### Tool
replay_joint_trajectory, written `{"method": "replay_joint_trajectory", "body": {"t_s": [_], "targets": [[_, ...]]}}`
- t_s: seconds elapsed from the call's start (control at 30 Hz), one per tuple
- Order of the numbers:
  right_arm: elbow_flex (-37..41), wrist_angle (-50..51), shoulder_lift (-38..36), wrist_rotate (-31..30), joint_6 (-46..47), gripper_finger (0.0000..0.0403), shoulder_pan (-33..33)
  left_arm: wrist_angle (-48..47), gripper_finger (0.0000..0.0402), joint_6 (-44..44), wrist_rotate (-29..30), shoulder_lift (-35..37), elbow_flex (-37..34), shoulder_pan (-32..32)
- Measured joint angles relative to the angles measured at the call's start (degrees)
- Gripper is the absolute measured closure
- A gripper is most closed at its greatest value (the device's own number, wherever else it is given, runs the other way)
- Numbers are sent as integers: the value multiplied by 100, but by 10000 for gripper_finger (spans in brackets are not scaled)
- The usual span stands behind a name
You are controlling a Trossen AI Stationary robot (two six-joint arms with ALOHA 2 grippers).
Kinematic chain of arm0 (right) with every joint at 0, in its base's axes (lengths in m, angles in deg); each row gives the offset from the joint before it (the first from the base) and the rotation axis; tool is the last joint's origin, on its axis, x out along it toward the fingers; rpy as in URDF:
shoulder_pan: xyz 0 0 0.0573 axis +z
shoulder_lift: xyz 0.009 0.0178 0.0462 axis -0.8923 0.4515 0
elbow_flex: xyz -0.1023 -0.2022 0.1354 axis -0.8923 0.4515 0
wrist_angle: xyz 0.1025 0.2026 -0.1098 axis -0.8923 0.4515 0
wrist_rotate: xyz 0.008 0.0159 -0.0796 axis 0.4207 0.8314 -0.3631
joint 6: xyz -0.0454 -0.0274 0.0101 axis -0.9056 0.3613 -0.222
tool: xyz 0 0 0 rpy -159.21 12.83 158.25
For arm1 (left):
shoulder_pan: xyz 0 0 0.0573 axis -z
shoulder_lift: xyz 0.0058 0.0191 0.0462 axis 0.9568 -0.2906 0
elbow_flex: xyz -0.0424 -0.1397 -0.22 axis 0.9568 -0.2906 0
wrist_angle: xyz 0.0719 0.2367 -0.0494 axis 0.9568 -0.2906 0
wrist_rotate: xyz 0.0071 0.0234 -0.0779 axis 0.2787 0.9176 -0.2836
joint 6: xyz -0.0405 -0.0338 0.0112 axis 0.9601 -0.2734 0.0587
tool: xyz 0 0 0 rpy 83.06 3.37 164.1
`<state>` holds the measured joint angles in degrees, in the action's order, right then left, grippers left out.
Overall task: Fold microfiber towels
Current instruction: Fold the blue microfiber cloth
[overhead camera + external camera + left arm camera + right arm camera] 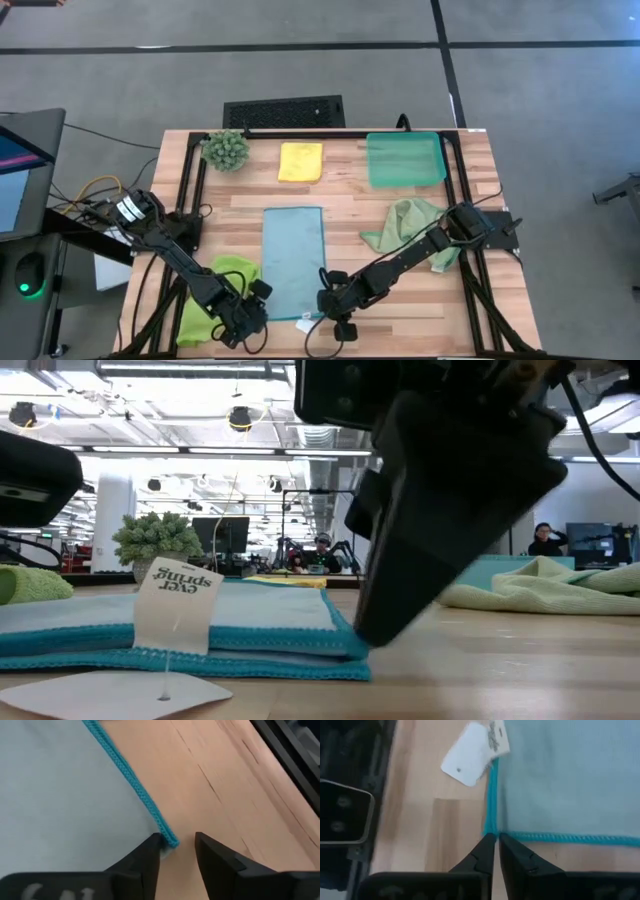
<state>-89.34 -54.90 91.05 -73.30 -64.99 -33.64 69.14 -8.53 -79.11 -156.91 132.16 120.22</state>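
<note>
The light blue microfiber towel [294, 260] lies half-folded mid-tabletop [400, 300]. Left gripper [177, 851], jaws apart, straddles one near corner; right gripper [497, 845] pinches the other. Next: left closes, both lift together.

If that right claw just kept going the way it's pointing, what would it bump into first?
The right gripper points at the near corner of the light blue towel, its fingertips almost together at the teal edging. It would meet that corner first, probably at once; the white paper tag lies farther on.
</note>
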Motion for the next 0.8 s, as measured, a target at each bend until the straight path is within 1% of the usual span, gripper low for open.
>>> {"method": "replay_joint_trajectory", "body": {"t_s": [0.17,0.33,0.4,0.63,0.8], "targets": [[-7,-52,-68,13,-304,348,8,-43,326,190,162,0,0,-27],[-9,-257,-64,-23,-571,326,96,-65,358,226,218,0,0,-51],[-9,-293,-64,-39,-599,312,130,-68,366,226,238,0,0,-51],[-9,-424,-64,-732,-749,239,211,-88,379,228,238,0,0,-51],[35,-533,-66,-752,-749,196,276,-88,381,232,238,0,0,-51]]}}
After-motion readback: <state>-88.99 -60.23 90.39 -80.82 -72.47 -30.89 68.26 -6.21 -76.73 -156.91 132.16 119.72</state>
